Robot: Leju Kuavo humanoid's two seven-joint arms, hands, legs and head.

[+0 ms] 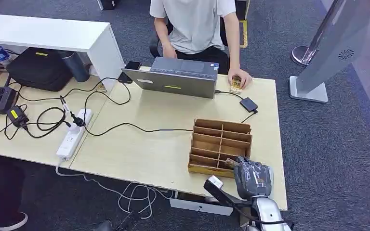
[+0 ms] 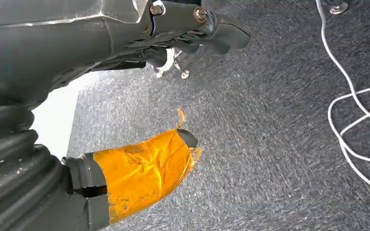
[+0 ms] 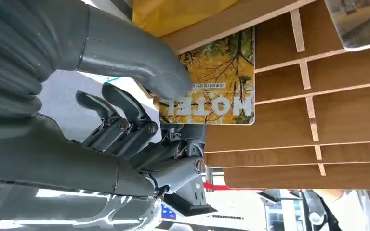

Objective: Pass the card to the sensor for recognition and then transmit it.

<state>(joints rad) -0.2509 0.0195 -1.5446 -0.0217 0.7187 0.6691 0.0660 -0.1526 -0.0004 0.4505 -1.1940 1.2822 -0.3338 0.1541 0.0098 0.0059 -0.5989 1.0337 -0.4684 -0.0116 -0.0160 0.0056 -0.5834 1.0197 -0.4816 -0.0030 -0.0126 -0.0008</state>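
Right hand (image 3: 125, 125) pinching card (image 3: 217, 82) at wooden rack (image 1: 219, 144), near table's front right corner.
Risk: thumb grip is only on card edge, so card may slip or catch on rack divider; left hand (image 2: 173, 33) is open and empty.

Floor: dark grey carpet (image 1: 337, 144) throughout. A light wooden rectangular table (image 1: 173, 120) stands centrally, with a white rectangular shelf unit (image 1: 53, 36) on its far left corner. A tilted grey floor-standing panel on a white base (image 1: 335, 48) stands right of the table (purpose unreadable). Lighting even.
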